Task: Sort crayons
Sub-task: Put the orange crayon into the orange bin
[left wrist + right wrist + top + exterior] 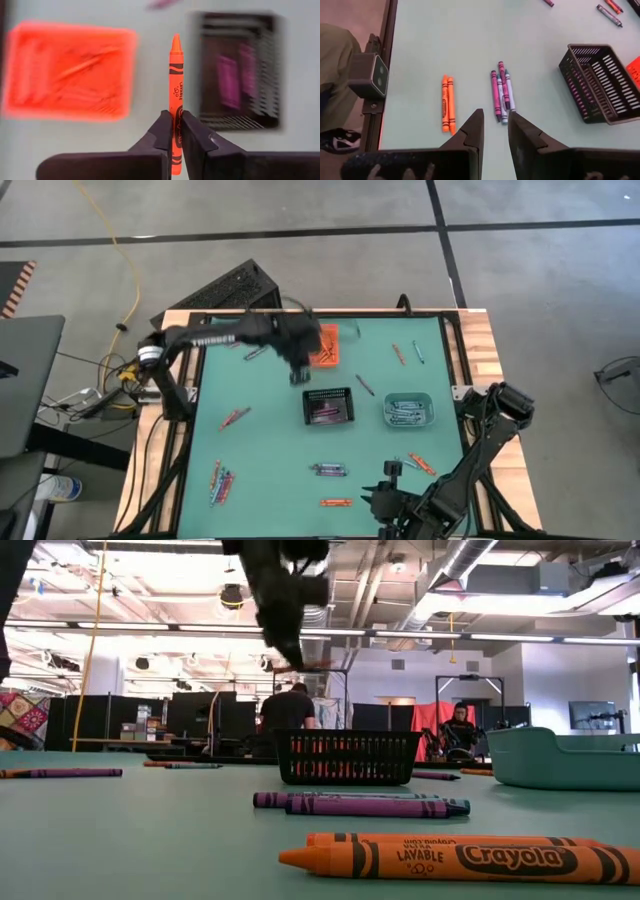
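matt green table top [270, 450], paper-wrapped crayons [460, 860], black mesh bin [347, 758] probably plastic

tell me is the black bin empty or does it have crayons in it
Not empty. The black bin holds purple crayons: the high view shows purple inside it, and the left wrist view shows purple sticks lying on its floor.

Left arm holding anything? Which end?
Left gripper pinches an orange crayon near its blunt end, tip pointing away. Right gripper holds nothing.

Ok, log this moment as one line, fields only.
left end effector: shut on orange crayon, above gap between orange and black bins | right end effector: waiting at near table edge | black mesh bin: purple crayons inside
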`<control>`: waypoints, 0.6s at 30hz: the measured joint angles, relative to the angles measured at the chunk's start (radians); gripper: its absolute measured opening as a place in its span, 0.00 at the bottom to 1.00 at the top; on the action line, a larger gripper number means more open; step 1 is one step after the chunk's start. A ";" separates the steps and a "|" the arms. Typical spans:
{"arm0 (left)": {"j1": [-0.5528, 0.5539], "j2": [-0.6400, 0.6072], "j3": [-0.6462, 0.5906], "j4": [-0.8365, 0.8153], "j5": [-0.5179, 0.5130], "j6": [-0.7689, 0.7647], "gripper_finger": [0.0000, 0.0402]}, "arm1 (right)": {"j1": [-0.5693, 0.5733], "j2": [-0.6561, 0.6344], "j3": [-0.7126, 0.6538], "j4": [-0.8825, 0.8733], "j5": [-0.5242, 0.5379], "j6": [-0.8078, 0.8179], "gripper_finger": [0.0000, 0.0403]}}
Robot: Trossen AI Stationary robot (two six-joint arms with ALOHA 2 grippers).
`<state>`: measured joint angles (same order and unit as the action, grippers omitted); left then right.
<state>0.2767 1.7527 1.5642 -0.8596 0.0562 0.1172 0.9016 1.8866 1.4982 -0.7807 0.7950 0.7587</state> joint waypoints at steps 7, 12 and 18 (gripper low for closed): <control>0.211 0.034 0.000 0.057 -0.058 -0.426 0.05 | 0.000 0.000 0.000 -0.006 0.011 -0.035 0.20; 0.247 0.082 0.001 0.144 -0.070 -0.630 0.05 | -0.001 0.000 0.000 -0.022 0.023 -0.038 0.20; 0.211 0.170 0.001 0.229 -0.026 -0.758 0.05 | -0.001 0.001 0.000 -0.026 0.032 -0.034 0.20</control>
<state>0.4880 1.9225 1.5650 -0.6308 0.0299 -0.6406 0.9009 1.8874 1.4986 -0.8062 0.8274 0.7246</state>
